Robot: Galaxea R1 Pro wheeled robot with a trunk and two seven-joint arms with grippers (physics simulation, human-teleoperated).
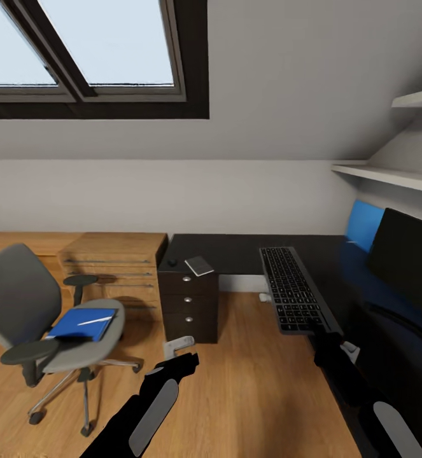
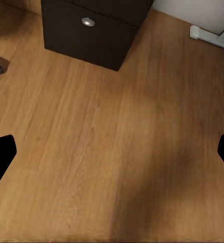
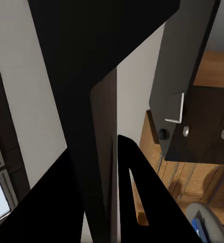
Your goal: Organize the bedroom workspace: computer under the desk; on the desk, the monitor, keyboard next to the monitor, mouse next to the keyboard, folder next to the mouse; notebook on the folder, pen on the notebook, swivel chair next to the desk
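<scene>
The keyboard [image 1: 295,291] is held at its near short end by the right gripper [image 1: 324,336], the jaws clamped on that edge; in the right wrist view the fingers [image 3: 129,182] close on a thin dark slab seen edge-on. It lies flat or nearly so at the front of the desk [image 1: 236,251], its long axis running away from the robot toward the back wall, keys up, the far end over the black top and the near end at or just past the desk's edge (whether it rests on the top or is carried just above it, I cannot tell). The monitor [image 1: 407,261] stands to its right, near but apart.

I judge it a stiff, light, slim board with a smooth edge: held at one end it will want to droop and twist about the grip, so a firm pinch across the thin edge and slow moves suit it.

The left gripper [image 2: 112,152] hangs over bare wood floor beside the drawer unit [image 1: 190,299], jaws wide apart and empty.

The blue folder [image 1: 82,323] lies on the swivel chair [image 1: 32,305] seat, the pen [image 1: 96,320] on top of it. The notebook [image 1: 199,265] sits on the desk's left end, a small dark mouse [image 1: 172,261] just beside it
</scene>
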